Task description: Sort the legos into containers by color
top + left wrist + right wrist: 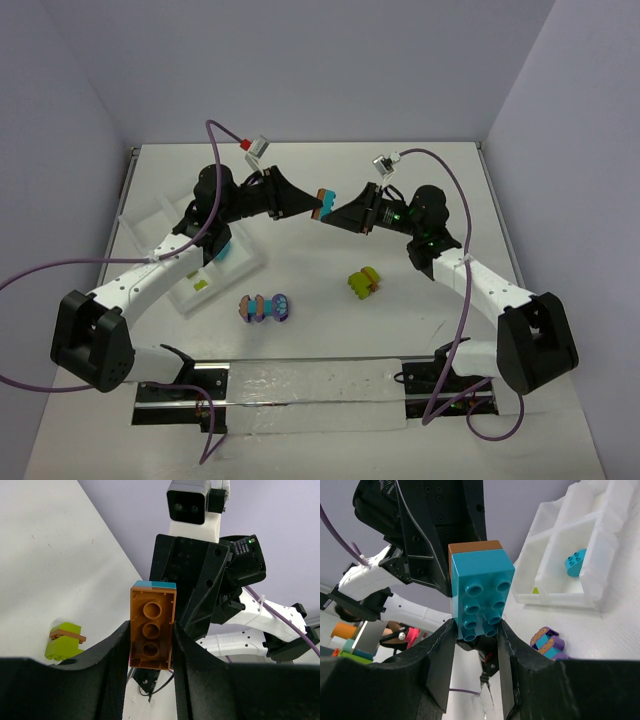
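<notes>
Top external: two clusters (pixel 265 308) (pixel 364 283); left tool (pixel 150 647) clamps orange brick (pixel 151 630), right tool (pixel 477 630) turquoise brick (pixel 481 587).

Count, all views.

Grippers: 2, left gripper (pixel 151 652) and right gripper (pixel 477 640).

Bricks between them: 2, snapped together. 1 orange-brown brick (pixel 151 630) in the left's fingers, 1 turquoise brick (pixel 482 587) in the right's.

Clusters on the table under the grippers: 2. 1 lime-green cluster (pixel 364 283), 1 multicoloured cluster (pixel 266 308).

White tray (pixel 555 597) beside the left gripper: 1. It holds 1 second turquoise brick (pixel 575 562) and 1 small lime-green piece (pixel 535 590).
</notes>
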Robot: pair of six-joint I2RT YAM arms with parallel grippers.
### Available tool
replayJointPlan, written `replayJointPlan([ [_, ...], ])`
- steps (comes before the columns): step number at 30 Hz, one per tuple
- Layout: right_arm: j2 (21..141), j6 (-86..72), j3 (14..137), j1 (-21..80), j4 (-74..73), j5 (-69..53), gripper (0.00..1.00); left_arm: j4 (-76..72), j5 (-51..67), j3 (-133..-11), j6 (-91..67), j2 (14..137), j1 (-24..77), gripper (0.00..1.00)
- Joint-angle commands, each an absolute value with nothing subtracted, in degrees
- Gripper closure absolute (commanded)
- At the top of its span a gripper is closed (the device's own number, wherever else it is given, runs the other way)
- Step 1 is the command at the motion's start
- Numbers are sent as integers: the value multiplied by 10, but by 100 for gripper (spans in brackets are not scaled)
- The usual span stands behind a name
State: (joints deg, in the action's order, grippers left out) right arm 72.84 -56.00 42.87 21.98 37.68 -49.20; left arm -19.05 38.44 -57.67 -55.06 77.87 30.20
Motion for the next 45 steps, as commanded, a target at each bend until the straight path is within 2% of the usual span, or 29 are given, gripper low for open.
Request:
replayJointPlan([
  [1, 706, -562, 415, 223, 428, -478, 100, -212, 390, -584, -545, 755, 301, 100],
  [28, 720, -571, 380, 231, 443, -494, 100, -260, 399, -571, -579, 753, 278, 100],
  [35, 730, -561, 394, 248, 442, -497, 100, -229, 392, -576, -563, 752, 277, 100],
  [37, 741, -559, 409, 252, 438, -512, 92, -230, 391, -576, -558, 749, 276, 100],
  [39, 750, -559, 421, 255, 433, -523, 75, -233, 394, -576, -560, 748, 275, 100],
  [41, 753, -558, 427, 255, 428, -518, 63, -231, 394, -578, -561, 748, 275, 100],
  [45, 760, -561, 435, 254, 432, -521, 58, -219, 392, -578, -552, 745, 274, 100],
])
